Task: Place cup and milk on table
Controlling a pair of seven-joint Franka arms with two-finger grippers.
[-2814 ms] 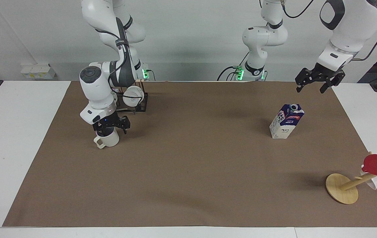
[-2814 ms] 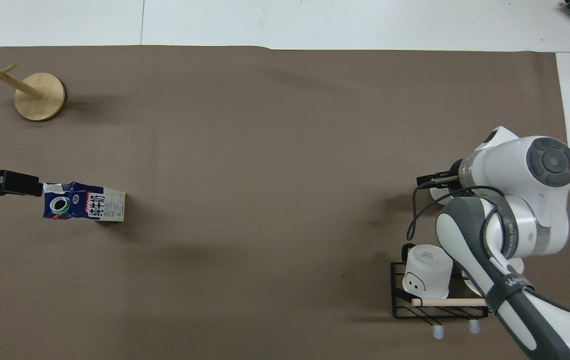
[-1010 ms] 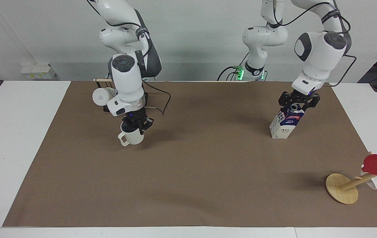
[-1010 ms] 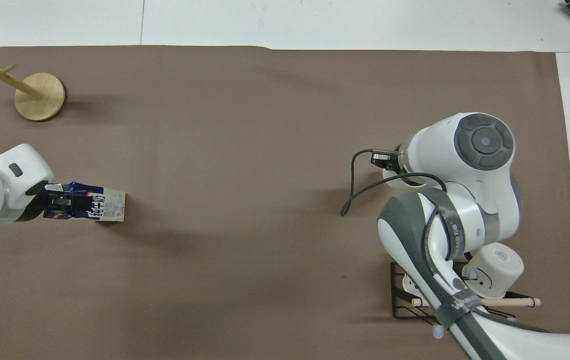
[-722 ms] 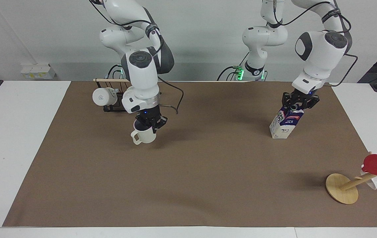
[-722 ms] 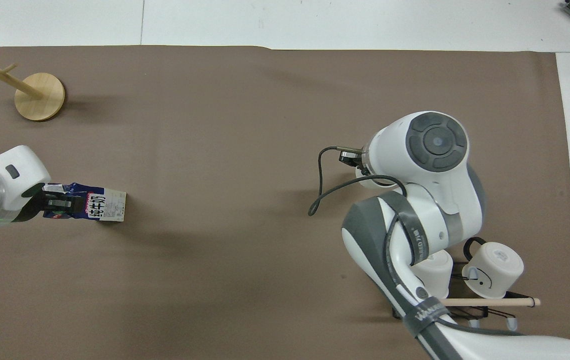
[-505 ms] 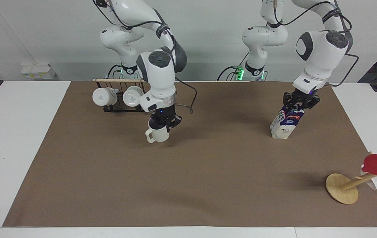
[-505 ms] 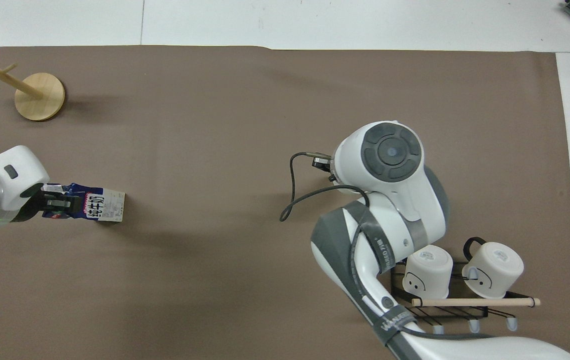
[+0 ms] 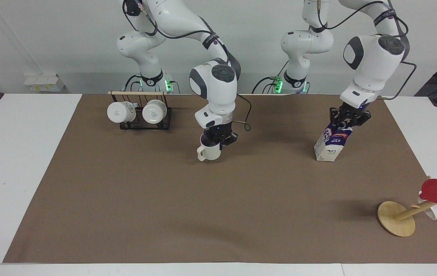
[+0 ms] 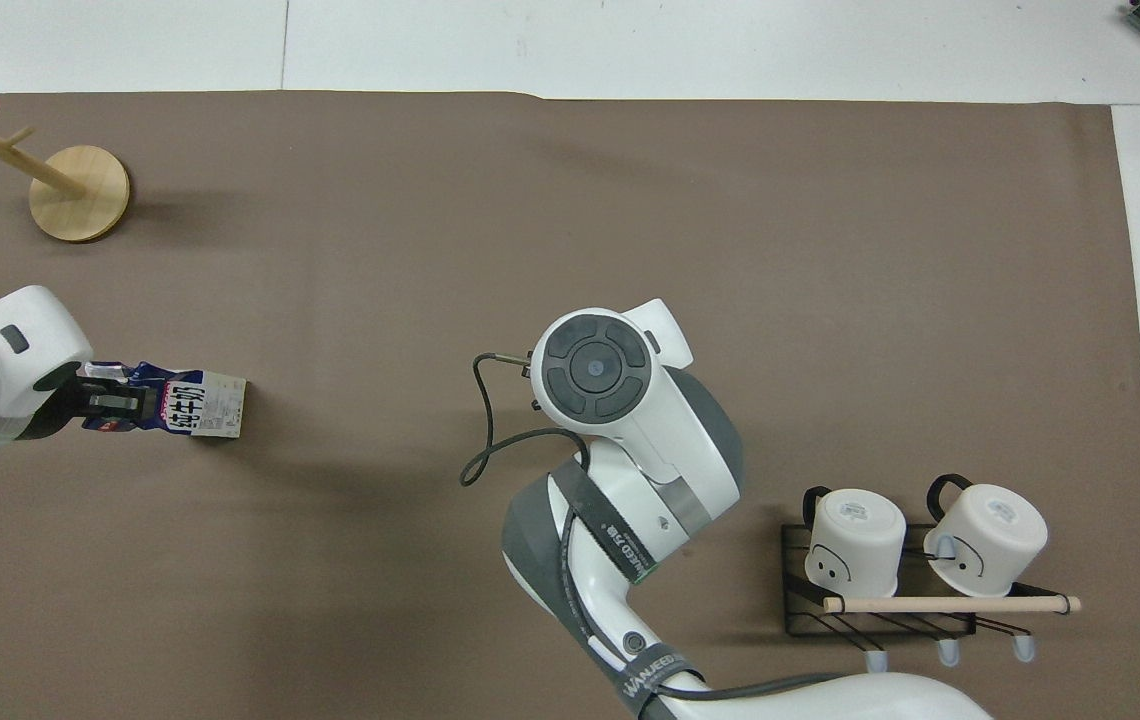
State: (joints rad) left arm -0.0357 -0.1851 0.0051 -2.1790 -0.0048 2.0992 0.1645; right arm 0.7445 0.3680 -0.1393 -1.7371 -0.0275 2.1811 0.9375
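Carried from near the mug rack, the cup hung in the right pincer over mid-counter; the left pincer gripped the upright milk, whose base touched the counter.

You find the cup mid-table; milk toward the left arm's end, mug rack toward the right arm's end

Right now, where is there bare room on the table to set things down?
The brown sheet is bare between the cup and the milk, and along the edge farthest from the robots. Crowded: the mug rack and the wooden stand.
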